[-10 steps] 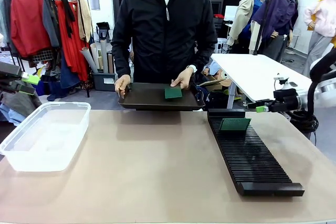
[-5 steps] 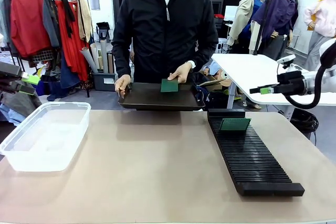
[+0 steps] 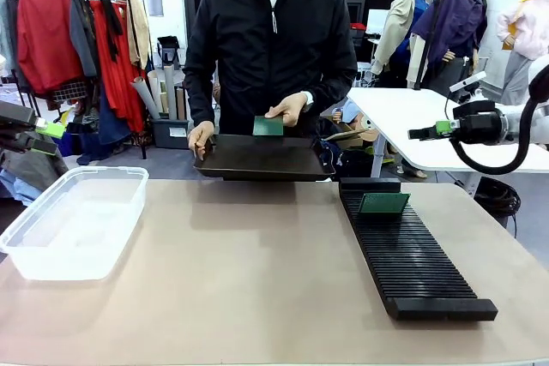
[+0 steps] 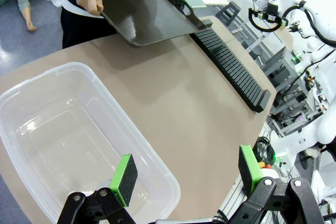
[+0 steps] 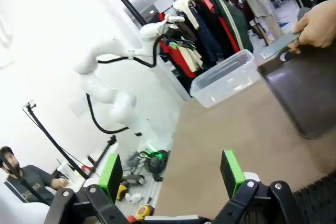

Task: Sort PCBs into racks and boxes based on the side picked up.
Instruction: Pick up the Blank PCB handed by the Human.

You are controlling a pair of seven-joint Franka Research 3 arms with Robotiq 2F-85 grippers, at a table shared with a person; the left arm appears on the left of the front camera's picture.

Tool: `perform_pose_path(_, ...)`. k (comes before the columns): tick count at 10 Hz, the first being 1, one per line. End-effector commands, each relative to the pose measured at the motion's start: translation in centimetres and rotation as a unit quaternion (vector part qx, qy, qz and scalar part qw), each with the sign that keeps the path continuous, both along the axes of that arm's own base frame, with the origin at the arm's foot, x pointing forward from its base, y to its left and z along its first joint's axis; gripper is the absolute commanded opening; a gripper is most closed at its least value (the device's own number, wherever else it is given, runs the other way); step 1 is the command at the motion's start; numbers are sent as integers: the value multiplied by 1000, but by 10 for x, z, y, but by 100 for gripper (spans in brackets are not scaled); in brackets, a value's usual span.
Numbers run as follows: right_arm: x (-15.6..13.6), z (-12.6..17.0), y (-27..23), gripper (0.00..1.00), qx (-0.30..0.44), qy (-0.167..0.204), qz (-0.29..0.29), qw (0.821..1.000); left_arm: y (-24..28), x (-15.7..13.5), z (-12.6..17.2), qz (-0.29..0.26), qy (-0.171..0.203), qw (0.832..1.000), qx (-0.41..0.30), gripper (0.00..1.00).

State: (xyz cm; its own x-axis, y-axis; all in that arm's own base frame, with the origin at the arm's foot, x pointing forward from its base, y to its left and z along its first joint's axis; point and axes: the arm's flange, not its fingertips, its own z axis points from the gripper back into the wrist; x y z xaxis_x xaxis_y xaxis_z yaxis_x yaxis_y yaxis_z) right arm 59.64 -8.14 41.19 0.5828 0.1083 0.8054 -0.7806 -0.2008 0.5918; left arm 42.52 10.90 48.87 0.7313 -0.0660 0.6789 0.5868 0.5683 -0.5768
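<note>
Running lengthwise down the right half of the tabletop [image 3: 257, 280], the black rack [image 3: 420, 255] keeps its slots crosswise, so a board can drop in edge-first from above. One PCB [image 3: 383, 203] already leans in a slot near its far end, and the rest of the comb is bare. On the left side sits the clear box [image 3: 73, 220], open-topped and with nothing in it that I can make out, likely set within easy reach of the left arm. The left tool [image 4: 186, 174] hangs raised at the box's outer side, angled down over it, its green pads spread wide with nothing between them. The right tool [image 3: 420, 134] is held out level beyond the tabletop's right edge, well apart from the rack, with its fingers pointing toward the person; its jaws are likewise released and bare. Only the left arm looks parked in wait, judging by how still it stands while the right one moves. At the far edge the person holds a dark tray [image 3: 249, 165] by its rim with one hand [image 3: 199, 136]. The other hand [image 3: 287, 109] lifts a second PCB [image 3: 268, 126] just above the tray, green face showing, probably so that the side offered decides rack or box
</note>
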Motion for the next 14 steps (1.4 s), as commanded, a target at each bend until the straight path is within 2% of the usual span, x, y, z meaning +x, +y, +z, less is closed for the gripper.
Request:
perform_pose_path(1, -14, 13, 20, 100, 16, 74, 0, 997, 0, -1, 1, -1, -2, 1000, -1, 100)
perform_pose_path(3, -17, 16, 27, 100, 26, 136, -29, 990, 0, -1, 1, -1, -2, 1000, -1, 100)
perform_pose_path(4, -15, 10, 27, 100, 29, 181, -32, 983, 0, -1, 1, -1, -2, 1000, -1, 100)
perform_pose_path(6, -15, 2, 27, 100, 4, 252, -39, 967, 0, -1, 1, -1, -2, 1000, -1, 100)
perform_pose_path(8, -17, -3, 28, 100, -37, 305, -38, 951, 0, -1, 1, -1, -2, 1000, -1, 100)
perform_pose_path(10, -21, -2, 33, 100, -107, 328, -43, 938, 0, -1, 1, -1, -2, 1000, -1, 100)
perform_pose_path(12, -25, 4, 35, 100, -163, 330, -50, 929, 0, -1, 1, -1, -2, 1000, -1, 100)
perform_pose_path(13, -16, -10, 29, 100, -90, 318, -41, 943, 0, -1, 1, -1, -2, 1000, -1, 100)
perform_pose_path(14, -16, -10, 29, 100, -90, 318, -41, 943, 0, -1, 1, -1, -2, 1000, -1, 100)
